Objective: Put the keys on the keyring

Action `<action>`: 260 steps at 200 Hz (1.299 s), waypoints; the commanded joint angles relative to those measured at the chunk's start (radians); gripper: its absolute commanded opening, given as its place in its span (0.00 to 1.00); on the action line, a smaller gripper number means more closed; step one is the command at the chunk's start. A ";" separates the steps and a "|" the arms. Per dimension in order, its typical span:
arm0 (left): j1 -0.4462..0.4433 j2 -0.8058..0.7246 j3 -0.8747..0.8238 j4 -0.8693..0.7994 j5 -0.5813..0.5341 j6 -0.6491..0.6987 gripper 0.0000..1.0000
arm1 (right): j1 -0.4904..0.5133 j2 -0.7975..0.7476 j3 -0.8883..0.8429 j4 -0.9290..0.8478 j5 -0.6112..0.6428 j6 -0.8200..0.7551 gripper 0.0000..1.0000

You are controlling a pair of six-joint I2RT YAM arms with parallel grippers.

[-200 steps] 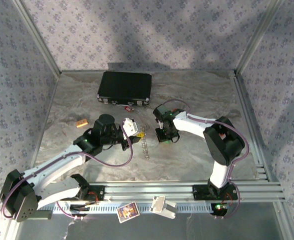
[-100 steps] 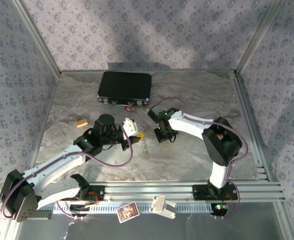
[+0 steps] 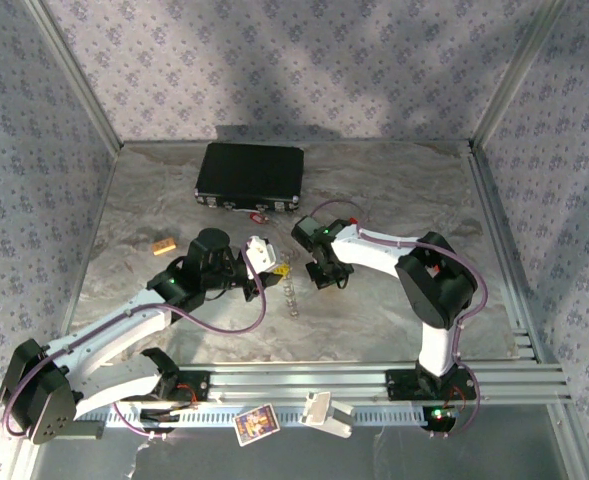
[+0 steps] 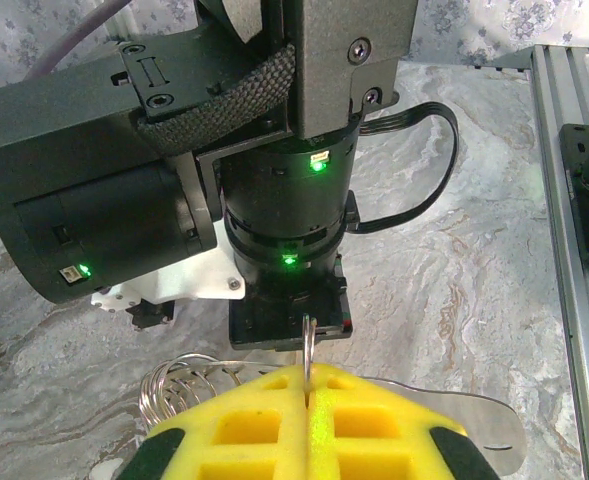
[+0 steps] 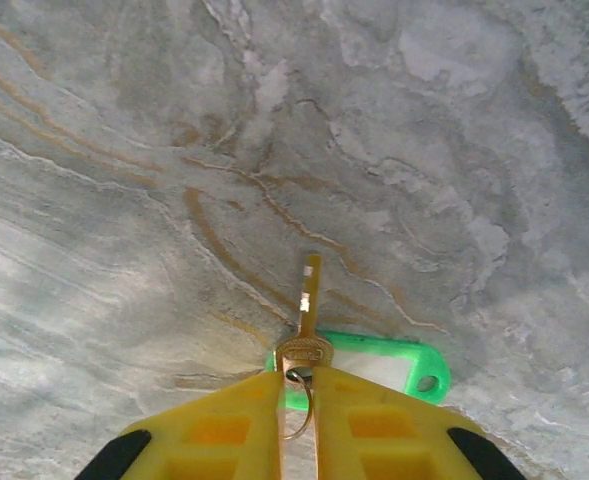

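Working mid-way over the table (image 3: pixel 404 200), within reach of both arms. Leaving the case (image 3: pixel 250 175) shut at the far edge, well apart from the meeting point, probably to keep the middle free.

Pinching the keyring (image 4: pixel 307 347) in the left gripper (image 4: pixel 307 380), fingers pressed tight on a thin metal edge. Holding that edge upright and toward the opposite wrist, likely as a steady target for threading.

Loosening the hold on the green key's head in the right gripper (image 5: pixel 296 385), fingers slightly open, blade pointing out ahead, green tag showing just behind. Easing the fingers open presumably to aim the key at the ring.

From above, facing each other, just beside one another but not yet joined.

Leaving the red key (image 3: pixel 259 213) on the table just in front of the case, untouched, apparently for a later turn.

Threading judged not yet done. Calling for fine alignment, at some risk of losing the thin ring from the pinch.
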 commanded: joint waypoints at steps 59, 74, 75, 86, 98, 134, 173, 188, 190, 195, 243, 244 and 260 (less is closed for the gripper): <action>-0.008 -0.007 -0.002 0.021 0.010 0.018 0.00 | -0.039 -0.096 -0.063 0.037 0.024 0.246 0.38; -0.007 -0.004 -0.002 0.021 0.010 0.018 0.00 | -0.033 -0.120 -0.081 0.041 0.049 0.338 0.40; -0.007 -0.004 -0.002 0.021 0.010 0.018 0.00 | -0.032 -0.122 -0.083 0.042 0.050 0.344 0.40; -0.008 -0.004 -0.001 0.021 0.012 0.018 0.00 | -0.026 -0.142 -0.108 0.062 0.057 0.399 0.40; -0.008 -0.004 -0.001 0.022 0.011 0.018 0.00 | -0.022 -0.163 -0.134 0.090 0.055 0.445 0.39; -0.008 0.001 -0.001 0.023 0.016 0.017 0.00 | -0.022 -0.159 -0.151 0.139 0.011 0.497 0.38; -0.007 -0.002 -0.001 0.021 0.015 0.018 0.00 | -0.013 -0.134 -0.155 0.168 -0.003 0.505 0.36; -0.008 -0.001 -0.002 0.022 0.016 0.018 0.00 | -0.011 -0.132 -0.156 0.165 -0.004 0.505 0.35; -0.008 -0.001 -0.002 0.022 0.017 0.018 0.00 | -0.010 -0.131 -0.156 0.165 -0.005 0.505 0.35; -0.008 -0.001 -0.001 0.023 0.017 0.018 0.00 | -0.009 -0.129 -0.157 0.164 -0.005 0.504 0.35; -0.008 -0.004 -0.002 0.018 0.016 0.017 0.00 | 0.001 -0.104 -0.152 0.148 0.016 0.510 0.33; -0.008 -0.004 -0.002 0.018 0.016 0.018 0.00 | 0.001 -0.104 -0.152 0.148 0.017 0.510 0.32; -0.008 -0.004 -0.001 0.019 0.017 0.017 0.00 | 0.002 -0.098 -0.151 0.148 0.014 0.509 0.32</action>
